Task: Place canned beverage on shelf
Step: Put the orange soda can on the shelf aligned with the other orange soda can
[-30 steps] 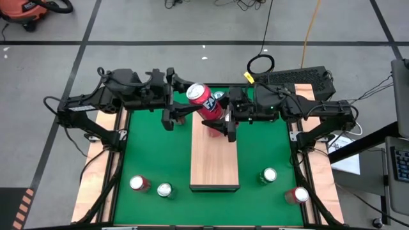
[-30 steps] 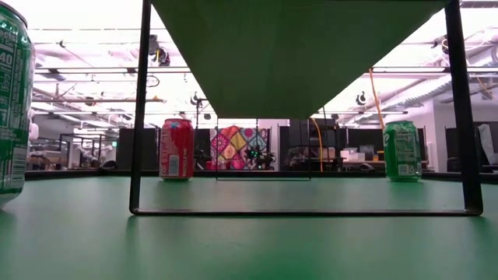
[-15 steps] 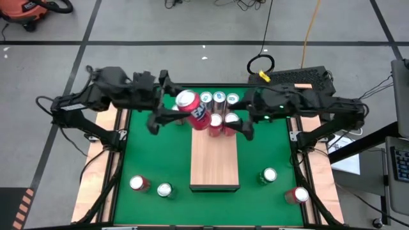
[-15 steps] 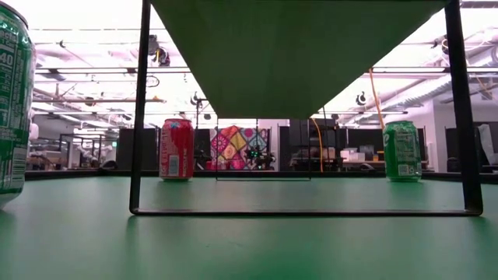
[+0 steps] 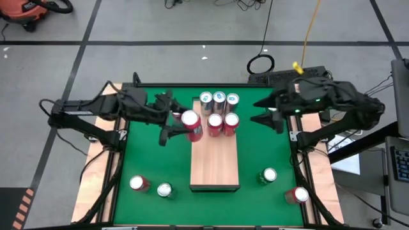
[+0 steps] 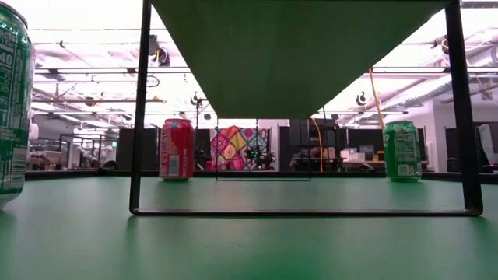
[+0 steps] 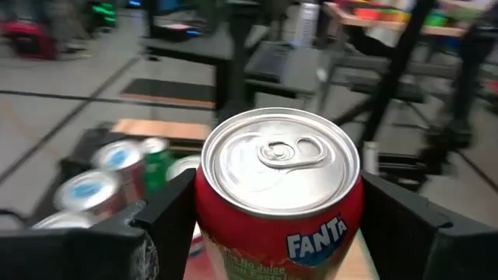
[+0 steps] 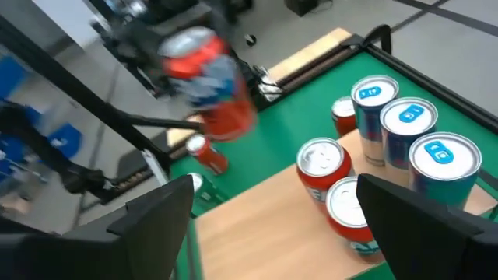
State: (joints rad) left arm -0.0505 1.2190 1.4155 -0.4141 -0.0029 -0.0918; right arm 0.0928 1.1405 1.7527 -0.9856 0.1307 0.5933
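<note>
Your left tool (image 5: 176, 126) clamps the red can (image 5: 191, 124) at the shelf (image 5: 214, 160)'s far left edge, beside the cans (image 5: 219, 110) standing there. Lower it off-centre and it may clip a neighbour or tip off the edge. Your right tool (image 5: 265, 115) waits at right, open and empty.

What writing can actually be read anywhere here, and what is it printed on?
"FANTA": on the red can between the left gripper's fingers.
"40": on the green can at the low view's edge; its other print is too small to read.
Labels on the other cans on the shelf and table are too small or blurred.
</note>
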